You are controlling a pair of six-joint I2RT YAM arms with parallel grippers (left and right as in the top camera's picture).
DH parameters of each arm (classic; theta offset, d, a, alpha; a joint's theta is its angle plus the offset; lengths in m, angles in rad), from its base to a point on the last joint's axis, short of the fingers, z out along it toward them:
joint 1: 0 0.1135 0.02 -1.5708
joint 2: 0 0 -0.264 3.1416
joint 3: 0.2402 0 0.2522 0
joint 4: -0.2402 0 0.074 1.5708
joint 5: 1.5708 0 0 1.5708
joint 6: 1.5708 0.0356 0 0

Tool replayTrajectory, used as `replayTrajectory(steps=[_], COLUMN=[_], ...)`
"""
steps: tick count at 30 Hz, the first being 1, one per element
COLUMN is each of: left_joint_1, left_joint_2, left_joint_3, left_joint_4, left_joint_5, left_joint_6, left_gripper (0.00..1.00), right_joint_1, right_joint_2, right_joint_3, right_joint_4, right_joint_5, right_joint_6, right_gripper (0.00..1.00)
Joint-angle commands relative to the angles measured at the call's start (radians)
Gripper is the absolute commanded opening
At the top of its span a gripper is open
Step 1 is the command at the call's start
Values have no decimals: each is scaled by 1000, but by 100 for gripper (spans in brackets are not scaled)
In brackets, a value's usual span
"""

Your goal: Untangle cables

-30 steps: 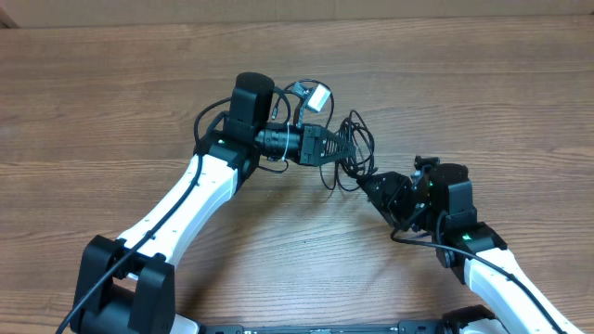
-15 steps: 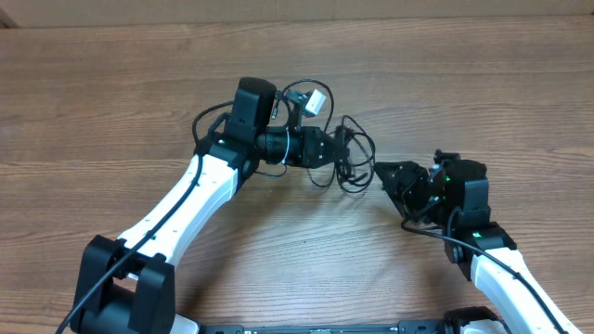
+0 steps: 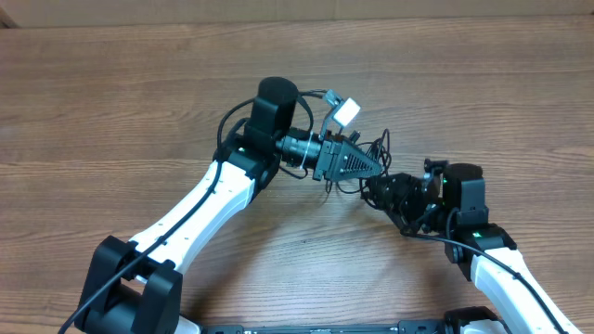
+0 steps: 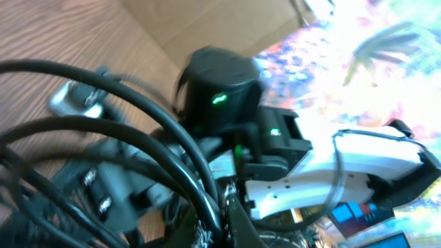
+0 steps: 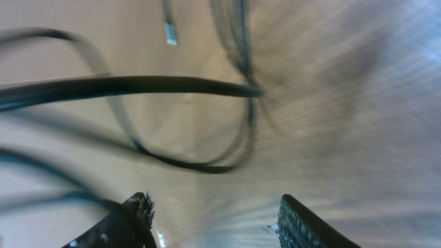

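It looked like a robot lab: left arm (image 3: pixel 204 199), right arm (image 3: pixel 501 274), wooden table (image 3: pixel 93 93) (cardboard (image 4: pixel 207 21) behind).

One camera hangs high up and looks straight down at the table (image 3: pixel 102 93), so it sees both arms. The camera on the left arm (image 3: pixel 209 199) sits very close to the cables (image 4: pixel 138 138) and looks across at the right arm (image 4: pixel 220 96). The camera on the right arm looks down at the wood from close up, with its own fingers (image 5: pixel 303 224) at the bottom edge. Both close views are blurry. All three views share the cables.
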Motion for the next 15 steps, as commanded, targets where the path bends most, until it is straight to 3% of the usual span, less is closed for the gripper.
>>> replayTrajectory(steps=[1, 5, 7, 15], left_joint_1=[31, 76, 107, 277], left_joint_2=[-27, -27, -27, -26], left_joint_3=[14, 14, 14, 13], left_joint_4=[177, 422, 519, 547], left_joint_5=[159, 213, 233, 254], left_joint_6=[-155, -337, -372, -370], left_gripper=[4, 4, 4, 4], right_joint_1=[-5, -5, -5, -5], right_joint_2=[8, 30, 44, 56], right_joint_3=[3, 3, 3, 3], right_joint_4=[-117, -205, -219, -243], right_joint_5=[152, 242, 269, 316], right_joint_6=[-57, -56, -57, -56], right_gripper=[56, 56, 56, 56])
